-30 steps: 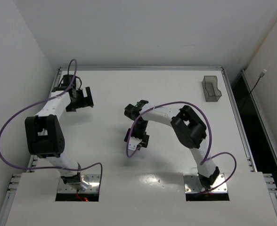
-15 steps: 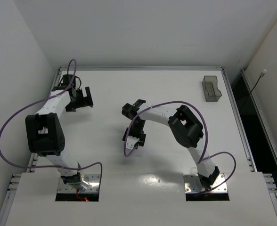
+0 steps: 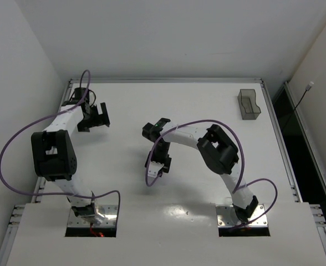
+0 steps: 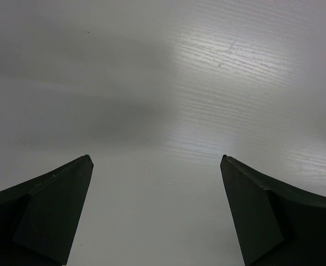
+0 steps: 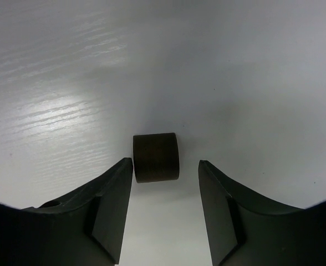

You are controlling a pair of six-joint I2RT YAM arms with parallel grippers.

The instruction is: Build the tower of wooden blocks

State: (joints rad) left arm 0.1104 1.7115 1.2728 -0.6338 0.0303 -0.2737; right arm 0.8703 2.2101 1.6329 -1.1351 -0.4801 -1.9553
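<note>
A small dark brown wooden block (image 5: pixel 156 157) lies on the white table (image 5: pixel 251 83). My right gripper (image 5: pixel 166 162) is open, with one jaw on each side of the block's near end; the left fingertip (image 5: pixel 124 169) is almost against it and there is a gap on the right. In the top view the right gripper (image 3: pixel 158 165) hangs over the table's middle and hides the block. My left gripper (image 3: pixel 99 116) is open and empty at the far left, over bare table (image 4: pixel 163 100). No tan column or arch block shows in any view.
A smoky-grey see-through tray (image 3: pixel 249 104) stands at the far right of the table. Purple cables loop beside both arms. A raised rim runs along the table's far edge (image 3: pixel 168 81).
My right gripper has shifted a little to the left in the top view. The left arm has hardly moved.
</note>
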